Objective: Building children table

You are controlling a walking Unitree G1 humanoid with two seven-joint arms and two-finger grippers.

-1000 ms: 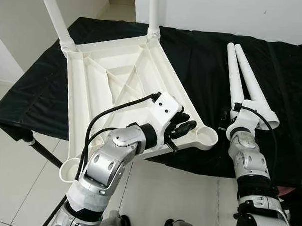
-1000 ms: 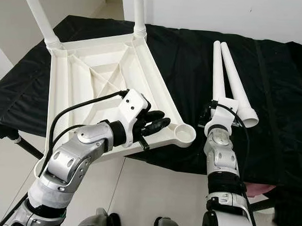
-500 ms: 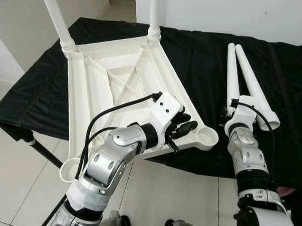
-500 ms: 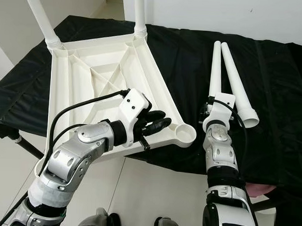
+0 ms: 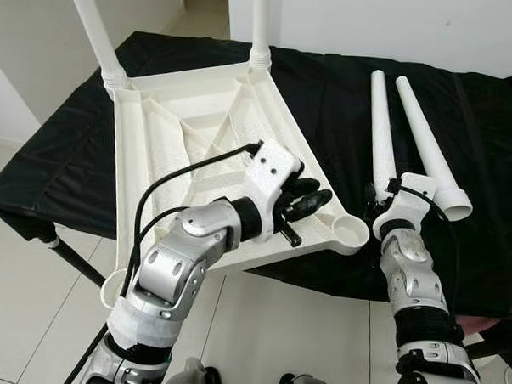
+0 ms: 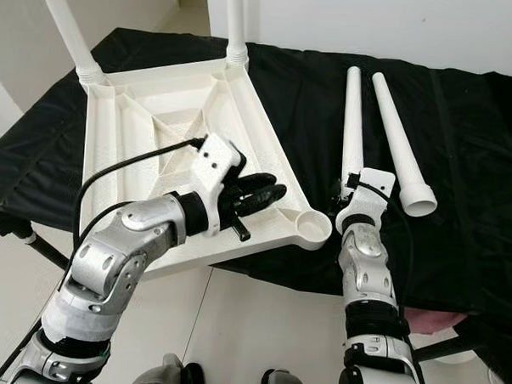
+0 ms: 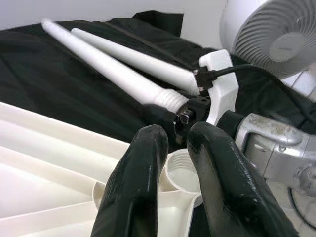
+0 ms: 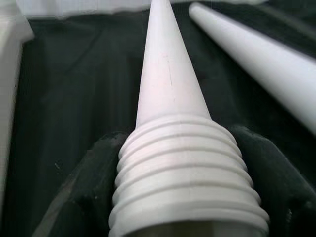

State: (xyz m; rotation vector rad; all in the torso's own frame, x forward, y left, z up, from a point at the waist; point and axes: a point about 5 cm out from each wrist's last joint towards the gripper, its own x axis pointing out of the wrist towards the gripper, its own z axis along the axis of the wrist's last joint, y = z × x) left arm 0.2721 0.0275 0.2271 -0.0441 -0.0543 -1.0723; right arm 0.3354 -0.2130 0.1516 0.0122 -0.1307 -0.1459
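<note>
The empty corner socket (image 5: 349,233) of the upturned white tabletop (image 5: 190,147) sits at the near edge of the black-draped counter (image 6: 462,150), and everything here turns on it. Just beside that socket, above the tabletop's rim (image 5: 319,213), the left gripper (image 5: 308,197) hovers with its two fingers (image 7: 136,182) close together, a narrow gap between them. On the socket's other side, the right gripper (image 6: 348,192) has its fingers clamped around the threaded end (image 8: 182,173) of one loose table leg (image 6: 353,120), which lies along the cloth pointing away from the socket. A second loose leg (image 6: 399,134) lies just beyond it.

To do this step well, I judge the held leg should be swung upright, its threads brought squarely over the socket, then turned gently to avoid cross-threading while the left gripper steadies the top. Farthest from the socket, two legs (image 5: 93,32) already stand in the far corners.
</note>
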